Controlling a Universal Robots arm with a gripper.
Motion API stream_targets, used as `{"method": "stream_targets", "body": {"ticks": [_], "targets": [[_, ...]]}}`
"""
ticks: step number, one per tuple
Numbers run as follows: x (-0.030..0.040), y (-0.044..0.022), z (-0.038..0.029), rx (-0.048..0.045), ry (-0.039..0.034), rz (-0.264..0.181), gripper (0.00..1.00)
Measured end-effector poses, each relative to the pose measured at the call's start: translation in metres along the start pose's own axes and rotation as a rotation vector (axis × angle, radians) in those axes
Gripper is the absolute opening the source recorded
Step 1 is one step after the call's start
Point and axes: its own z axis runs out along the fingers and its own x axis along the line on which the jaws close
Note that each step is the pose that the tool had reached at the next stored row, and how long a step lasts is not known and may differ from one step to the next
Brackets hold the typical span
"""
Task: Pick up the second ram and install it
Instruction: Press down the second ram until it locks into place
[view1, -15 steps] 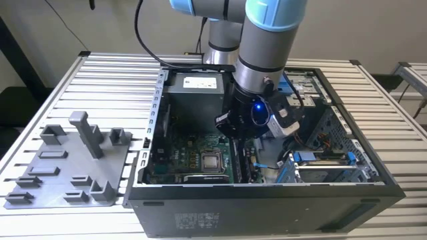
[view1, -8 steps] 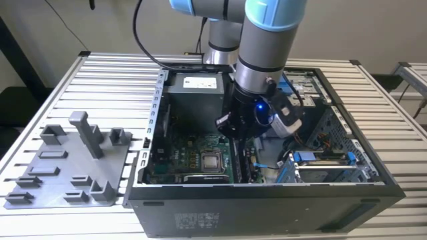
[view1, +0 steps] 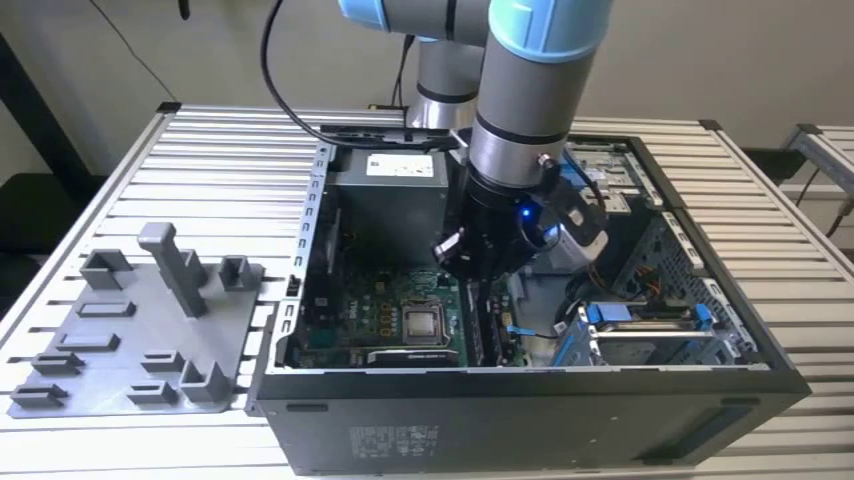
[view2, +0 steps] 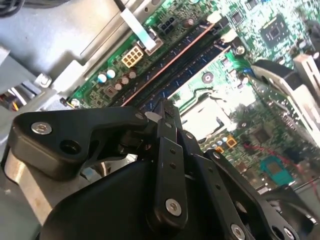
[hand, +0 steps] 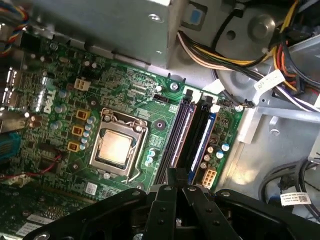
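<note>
My gripper reaches down inside the open computer case, over the motherboard. In both wrist views its black fingers are pressed together, with nothing visible between them. Its tip hangs just above one end of the memory slots. Two long thin sticks stand on edge in alternate slots, both with white latches. I cannot tell which of them is the second ram, or whether the fingertips touch it.
The processor socket lies beside the slots. Bundled cables and the power supply crowd the case's far side; a drive cage stands at the exterior view's right. A grey holder plate with upright posts lies on the slatted table.
</note>
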Motion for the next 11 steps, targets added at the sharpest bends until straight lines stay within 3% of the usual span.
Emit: {"method": "stream_targets", "body": {"ticks": [11], "targets": [[0.0000, 0.0000, 0.0006, 0.0024, -0.0055, -0.198, 0.11]]}}
